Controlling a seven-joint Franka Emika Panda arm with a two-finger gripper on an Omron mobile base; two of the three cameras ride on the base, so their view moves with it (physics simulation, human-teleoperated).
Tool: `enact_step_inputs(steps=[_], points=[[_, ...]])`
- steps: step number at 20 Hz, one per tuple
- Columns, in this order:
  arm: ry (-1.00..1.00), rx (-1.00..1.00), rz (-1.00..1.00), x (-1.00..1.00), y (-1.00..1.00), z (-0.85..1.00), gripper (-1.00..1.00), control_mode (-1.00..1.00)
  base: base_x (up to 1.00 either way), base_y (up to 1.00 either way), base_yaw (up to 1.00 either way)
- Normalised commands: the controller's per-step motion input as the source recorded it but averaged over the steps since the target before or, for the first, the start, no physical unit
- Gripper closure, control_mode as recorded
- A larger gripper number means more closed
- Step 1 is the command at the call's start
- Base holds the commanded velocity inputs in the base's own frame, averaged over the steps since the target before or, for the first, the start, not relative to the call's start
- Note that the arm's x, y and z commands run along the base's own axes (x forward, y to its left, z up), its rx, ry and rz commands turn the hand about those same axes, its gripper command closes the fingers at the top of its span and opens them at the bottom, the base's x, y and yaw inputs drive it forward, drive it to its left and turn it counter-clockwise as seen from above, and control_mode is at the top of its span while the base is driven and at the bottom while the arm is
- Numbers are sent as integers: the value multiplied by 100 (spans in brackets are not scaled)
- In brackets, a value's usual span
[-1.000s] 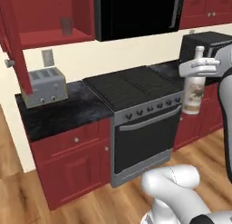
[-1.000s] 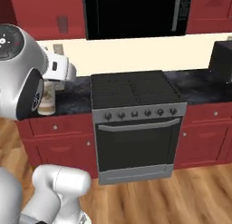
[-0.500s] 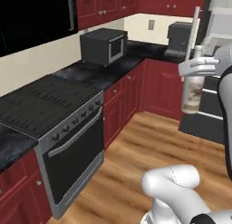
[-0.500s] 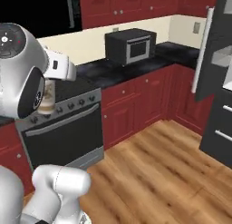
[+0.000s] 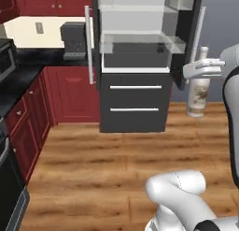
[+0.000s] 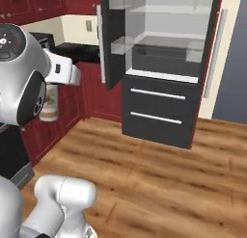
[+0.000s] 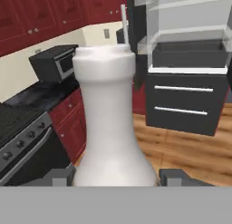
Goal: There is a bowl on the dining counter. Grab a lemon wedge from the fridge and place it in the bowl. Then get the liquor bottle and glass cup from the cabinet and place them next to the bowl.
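My gripper (image 5: 201, 71) is shut on the liquor bottle (image 5: 198, 93), a pale off-white bottle with a round body and narrow neck, held upright in the air at the right of the left base view. Up close, the liquor bottle (image 7: 111, 123) rises between my fingertips (image 7: 59, 175). The liquor bottle (image 6: 48, 105) is partly hidden behind my arm. Ahead stands the dark grey fridge (image 5: 135, 99) with its upper doors swung open, showing pale shelves and clear bins. The fridge (image 6: 161, 112) has two dark drawers below. The bowl, dining counter, lemon wedge and glass cup are out of view.
Red base units (image 5: 32, 108) with a black top run along the left, with a dark coffee machine (image 5: 73, 38) in the corner. A microwave (image 7: 54, 62) and the stove (image 7: 20, 128) lie further left. Wood floor (image 5: 102, 169) stretches between me and the fridge.
The whole picture has swung from the stove past the microwave to the open fridge, so the base has turned. The bottle stays held in the same place in my gripper.
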Motion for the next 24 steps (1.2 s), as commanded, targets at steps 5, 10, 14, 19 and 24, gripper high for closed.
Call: enact_step_inputs(steps=[5, 10, 14, 19, 24], points=[[0, 0, 0, 0, 0, 0, 100, 100, 0, -71, -80], [0, 0, 0, 0, 0, 0, 100, 100, 0, -77, -77], [0, 0, 0, 0, 0, 0, 100, 100, 0, -66, -76], [0, 0, 0, 0, 0, 0, 100, 100, 3, -54, -72], [0, 0, 0, 0, 0, 0, 100, 100, 20, -32, -66]])
